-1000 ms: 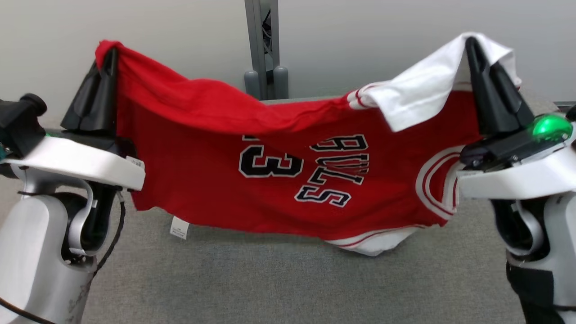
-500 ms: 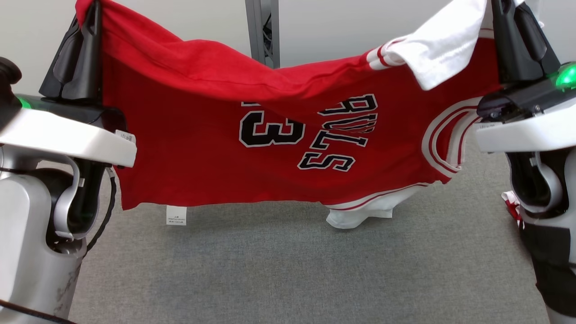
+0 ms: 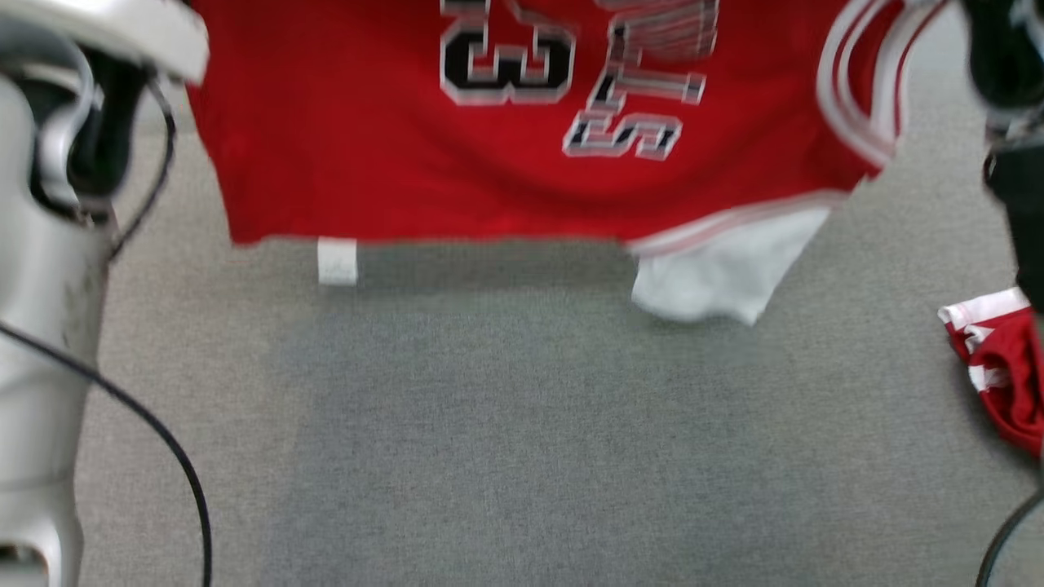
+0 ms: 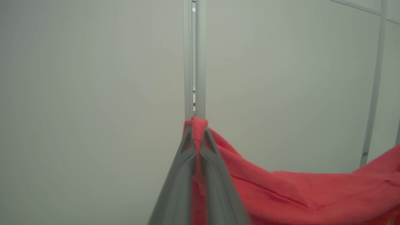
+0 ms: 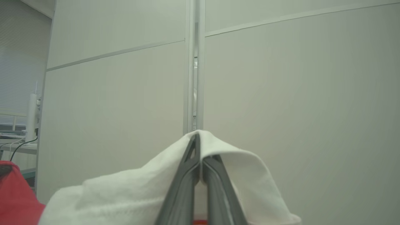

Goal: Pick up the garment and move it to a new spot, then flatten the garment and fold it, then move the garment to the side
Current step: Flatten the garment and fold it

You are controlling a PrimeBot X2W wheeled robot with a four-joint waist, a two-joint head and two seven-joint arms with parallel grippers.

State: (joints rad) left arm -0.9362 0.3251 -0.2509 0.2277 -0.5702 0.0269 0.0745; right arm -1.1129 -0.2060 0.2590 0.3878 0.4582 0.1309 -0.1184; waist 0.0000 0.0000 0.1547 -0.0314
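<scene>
**Both hands pinching the jersey, held up off the surface**

Your left hand (image 4: 196,135) is pressed together on a red fold of the jersey (image 3: 367,163), and the cloth pokes up between its fingertips. Your right hand (image 5: 197,140) pinches a white part of the same jersey, which drapes over both fingers. Between the two hands the jersey hangs spread out, number and lettering facing you. Its lower edge, a small white label (image 3: 337,261) and a white flap (image 3: 718,281) dangle over the grey surface (image 3: 522,440). A second red and white cloth (image 3: 1007,383) lies at the surface's right edge.
</scene>
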